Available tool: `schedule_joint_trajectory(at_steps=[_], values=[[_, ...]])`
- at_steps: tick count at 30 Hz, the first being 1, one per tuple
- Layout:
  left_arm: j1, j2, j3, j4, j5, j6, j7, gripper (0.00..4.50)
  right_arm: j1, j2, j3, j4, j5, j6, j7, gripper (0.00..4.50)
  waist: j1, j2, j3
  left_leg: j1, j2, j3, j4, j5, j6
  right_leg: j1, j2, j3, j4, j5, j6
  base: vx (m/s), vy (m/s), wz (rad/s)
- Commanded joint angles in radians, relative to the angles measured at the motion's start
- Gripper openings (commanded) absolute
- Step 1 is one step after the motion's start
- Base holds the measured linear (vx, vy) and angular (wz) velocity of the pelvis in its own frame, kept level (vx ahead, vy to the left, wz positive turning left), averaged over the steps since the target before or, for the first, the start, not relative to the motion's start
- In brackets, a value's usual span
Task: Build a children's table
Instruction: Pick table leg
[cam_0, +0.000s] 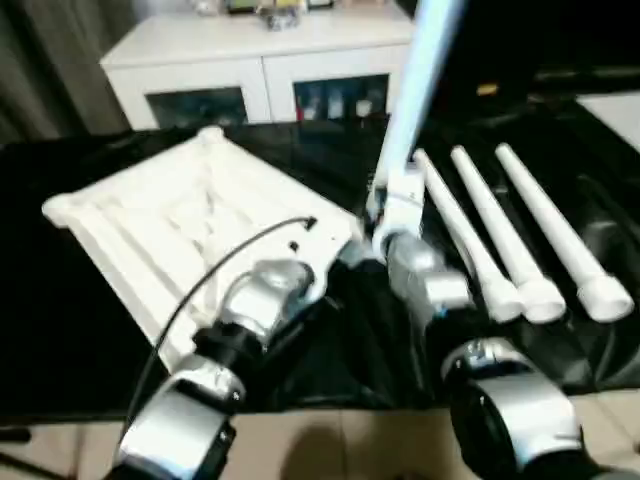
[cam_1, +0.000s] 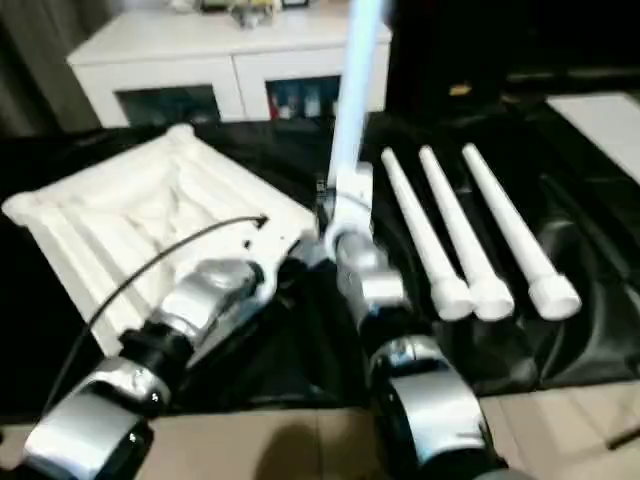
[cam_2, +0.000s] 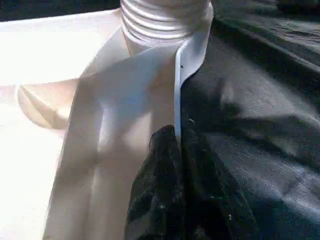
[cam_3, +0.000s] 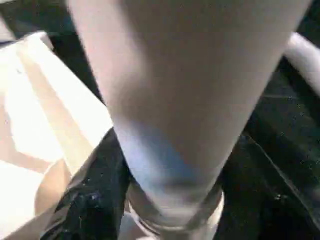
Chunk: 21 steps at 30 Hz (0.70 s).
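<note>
On the black-draped surface (cam_0: 60, 330), left of centre, lies the table top (cam_0: 170, 225), underside up w/ ribs and X-bracing showing, turned at an angle. At its near-right corner one leg (cam_0: 415, 90) stands upright, rising past the top of the head views; its threaded end sits at the corner socket (cam_2: 165, 20), seen close in the left wrist view. The left pincer (cam_2: 172, 145) is clenched on the thin edge wall of the top, just beside that socket. The right pincer (cam_0: 385, 215) is round the lower part of the upright leg, grasping it; right wrist view looks straight along the tube. Three more legs (cam_0: 520, 235) lie side by side to the right, wide ends toward the robot, apart from the top. Behind the surface: a white cabinet (cam_0: 250, 60) w/ glass doors.
</note>
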Motion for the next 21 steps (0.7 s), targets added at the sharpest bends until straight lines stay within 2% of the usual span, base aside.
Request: schedule_joint_trajectory(at_steps=[1,2,3,4,5,6,7,8,9,10,11,12,13,15,17,21], values=[[0.011,0.033,0.019,0.012,0.02,0.012,0.015,0.0,0.012,0.006,0.004,0.032,0.006,0.026,0.032,2.95,0.017,-0.028,-0.072,-0.055,0.016,-0.013,-0.066,0.013,0.063,0.058,-0.049,0.051,-0.108,-0.483,-0.067,0.117,-0.043,-0.14],[0.018,0.04,0.018,0.006,0.016,0.003,0.004,0.0,0.009,0.002,0.011,0.024,0.0,0.023,0.062,3.05,0.019,-0.008,-0.09,-0.042,0.022,-0.011,-0.055,0.118,0.078,0.051,-0.034,0.043,-0.078,-0.199,-0.144,0.117,-0.043,-0.14],[0.018,0.04,0.018,0.006,0.016,0.003,0.004,0.0,0.009,0.002,0.011,0.024,0.0,0.023,0.062,3.19,0.015,-0.005,-0.085,-0.045,0.025,-0.008,-0.059,0.084,0.091,0.046,-0.028,0.041,-0.078,-0.151,-0.178,0.0,0.0,0.0],[0.023,0.046,0.018,0.003,0.013,-0.008,-0.004,0.0,0.008,0.0,0.014,0.019,-0.003,0.021,0.08,3.32,0.006,-0.006,-0.07,-0.046,0.025,0.002,-0.071,-0.129,0.085,0.03,-0.013,0.037,-0.094,-0.282,-0.213,0.0,0.0,0.0],[0.03,0.053,0.019,-0.004,0.007,-0.015,-0.018,0.0,0.008,-0.006,0.022,0.008,-0.007,0.021,0.107,3.39,0.002,-0.009,-0.082,-0.047,0.023,0.001,-0.07,-0.185,0.06,0.039,-0.017,0.037,-0.09,-0.301,-0.224,0.0,0.0,0.0],[0.037,0.06,0.016,-0.011,0.006,-0.027,-0.03,0.0,0.013,-0.01,0.03,-0.009,-0.01,0.022,0.117,3.43,0.003,-0.008,-0.088,-0.049,0.024,0.001,-0.071,-0.168,0.06,0.043,-0.016,0.037,-0.088,-0.263,-0.233,0.055,-0.004,0.03],[0.041,0.064,0.013,-0.017,0.006,-0.036,-0.038,0.0,0.017,-0.013,0.035,-0.021,-0.013,0.023,0.124,3.51,0.0,-0.008,-0.091,-0.058,0.027,0.0,-0.069,-0.11,0.07,0.047,-0.014,0.038,-0.08,-0.156,-0.253,0.055,0.0,0.01],[0.046,0.068,0.012,-0.023,0.005,-0.034,-0.045,0.0,0.022,-0.018,0.039,-0.041,-0.013,0.026,0.135,3.63,0.002,-0.007,-0.096,-0.061,0.026,0.001,-0.061,-0.038,0.087,0.05,-0.014,0.036,-0.069,-0.042,-0.275,0.055,0.0,0.01],[0.049,0.071,0.012,-0.027,0.004,-0.032,-0.049,0.0,0.026,-0.02,0.041,-0.054,-0.012,0.028,0.142,3.75,0.002,-0.007,-0.1,-0.059,0.025,0.002,-0.055,0.001,0.1,0.051,-0.013,0.036,-0.063,0.016,-0.288,0.051,0.005,0.0],[0.054,0.076,0.013,-0.033,0.002,-0.036,-0.056,0.0,0.032,-0.025,0.041,-0.075,-0.009,0.032,0.152,3.83,0.003,-0.008,-0.106,-0.061,0.023,0.002,-0.045,0.078,0.133,0.052,-0.011,0.034,-0.052,0.118,-0.313,0.0,0.0,0.0],[0.059,0.08,0.014,-0.041,0.0,-0.035,-0.06,0.0,0.038,-0.028,0.041,-0.096,-0.004,0.036,0.161,3.83,0.004,-0.007,-0.107,-0.063,0.022,0.003,-0.039,0.127,0.168,0.051,-0.012,0.033,-0.046,0.173,-0.331,0.0,0.0,0.0],[0.064,0.085,0.014,-0.049,0.0,-0.038,-0.063,0.0,0.046,-0.031,0.041,-0.117,0.001,0.04,0.177,3.58,0.005,-0.007,-0.107,-0.063,0.022,0.003,-0.036,0.141,0.183,0.05,-0.013,0.032,-0.044,0.182,-0.336,0.0,0.0,0.0],[0.07,0.089,0.013,-0.057,0.0,-0.039,-0.065,0.0,0.053,-0.033,0.041,-0.137,0.003,0.039,0.186,3.5,0.006,-0.011,-0.106,-0.066,0.023,0.004,-0.032,0.151,0.208,0.049,-0.014,0.031,-0.043,0.179,-0.338,0.0,0.0,0.0],[0.078,0.097,0.01,-0.066,0.002,-0.046,-0.072,0.0,0.062,-0.033,0.031,-0.162,0.014,0.041,0.199,3.51,0.008,-0.011,-0.103,-0.066,0.025,0.006,-0.032,0.126,0.22,0.048,-0.015,0.031,-0.047,0.125,-0.335,0.0,0.0,0.0],[0.085,0.103,0.006,-0.073,0.005,-0.055,-0.078,0.0,0.068,-0.033,0.024,-0.178,0.022,0.048,0.205,3.26,0.008,-0.013,-0.099,-0.065,0.027,0.008,-0.037,0.053,0.195,0.048,-0.016,0.031,-0.056,0.009,-0.317,0.0,0.0,0.0],[0.102,0.113,-0.004,-0.098,0.009,-0.059,-0.093,0.0,0.085,-0.038,0.023,-0.22,0.026,0.05,0.214,2.98,0.007,-0.012,-0.094,-0.061,0.032,0.014,-0.044,-0.022,0.136,0.044,-0.014,0.033,-0.065,-0.086,-0.286,0.0,0.0,0.0]])
